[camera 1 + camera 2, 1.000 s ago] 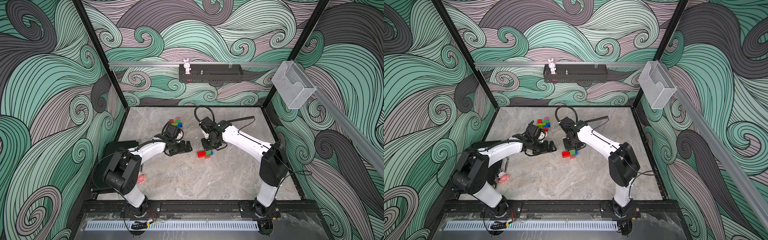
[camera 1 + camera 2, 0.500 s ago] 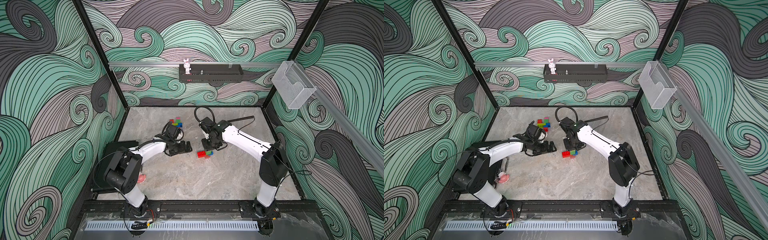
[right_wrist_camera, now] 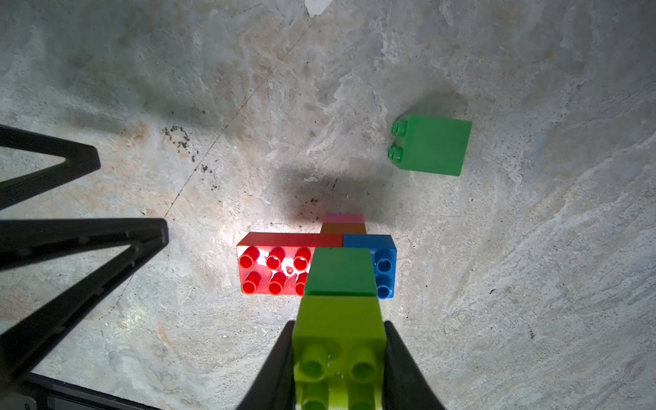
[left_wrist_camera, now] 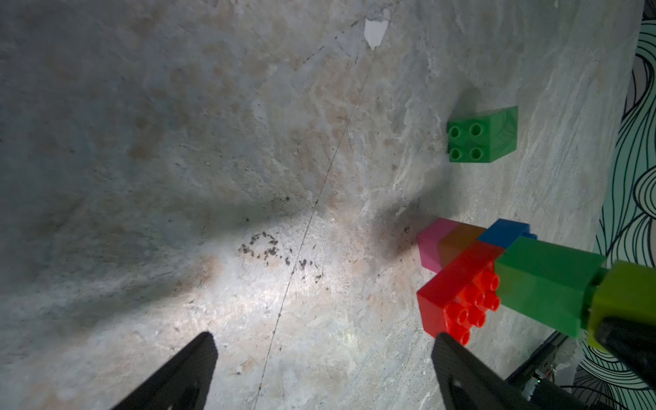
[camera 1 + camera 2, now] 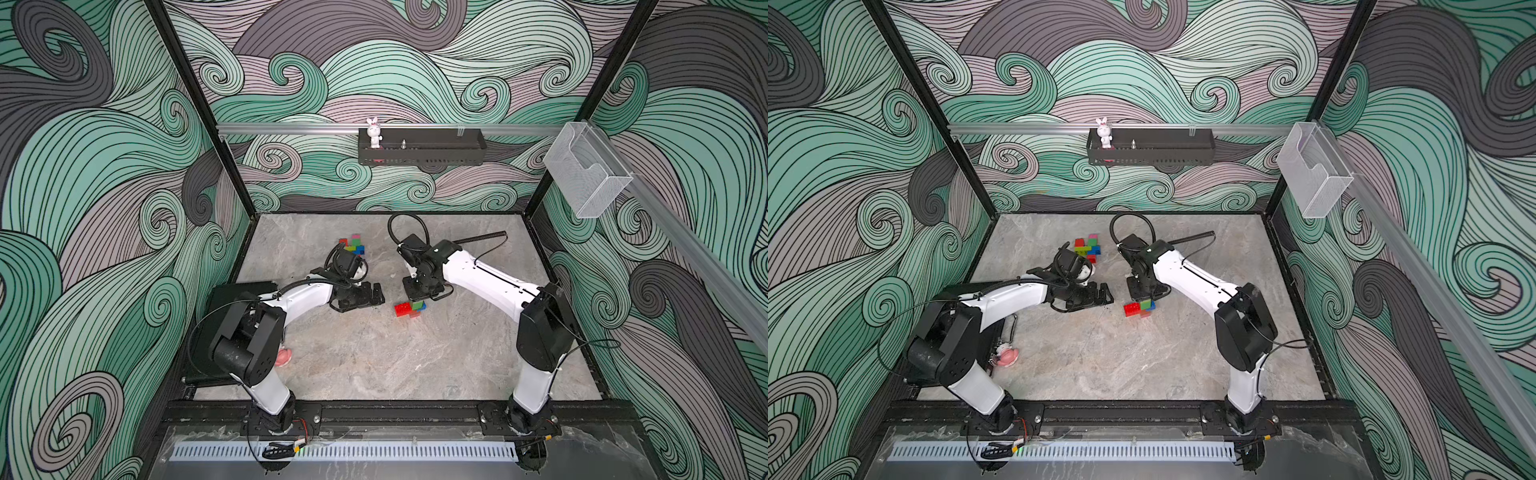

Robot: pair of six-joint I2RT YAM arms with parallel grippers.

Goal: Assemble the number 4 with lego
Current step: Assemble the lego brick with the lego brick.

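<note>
A lego stack (image 5: pixel 411 308) stands mid-table: a pink brick (image 3: pixel 343 218) at the bottom, orange above it, then a red brick (image 3: pixel 273 266) beside a blue one (image 3: pixel 383 262), then a dark green brick (image 3: pixel 340 271). A lime brick (image 3: pixel 339 330) tops it, and my right gripper (image 3: pixel 339 324) is shut on it from above. My left gripper (image 4: pixel 323 337) is open and empty just left of the stack, one finger close to the red brick (image 4: pixel 458 294). A loose green brick (image 4: pixel 481 135) lies on its side beyond the stack. More lego (image 5: pixel 352 245) sits in a pile at the back.
A pink object (image 5: pixel 284 357) lies by the left arm's base, next to a black box (image 5: pixel 232 295) at the left edge. On the back wall hangs a black shelf (image 5: pixel 440 151) with a white rabbit figurine (image 5: pixel 374 133). A clear holder (image 5: pixel 582 174) hangs on the right wall.
</note>
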